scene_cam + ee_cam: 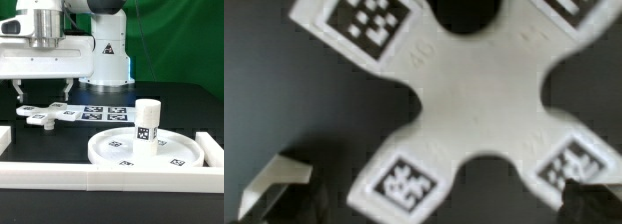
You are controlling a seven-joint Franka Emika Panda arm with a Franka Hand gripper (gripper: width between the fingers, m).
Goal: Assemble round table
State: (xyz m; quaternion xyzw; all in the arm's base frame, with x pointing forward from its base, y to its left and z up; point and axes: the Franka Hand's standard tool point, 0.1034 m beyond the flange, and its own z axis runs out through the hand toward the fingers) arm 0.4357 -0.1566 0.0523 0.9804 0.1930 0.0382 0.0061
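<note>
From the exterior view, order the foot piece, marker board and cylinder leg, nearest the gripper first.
1. Foot piece, just below the open jaws.
2. Marker board, to the exterior view's right.
3. Cylinder leg, farther right, on the disc.

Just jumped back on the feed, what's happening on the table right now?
The arm's end effector hangs open just above the cross-shaped foot piece, which stands on its stub on the table, not gripped. The short leg stands upright on the round disc toward the exterior view's right. The foot piece is not yet on the leg.
</note>
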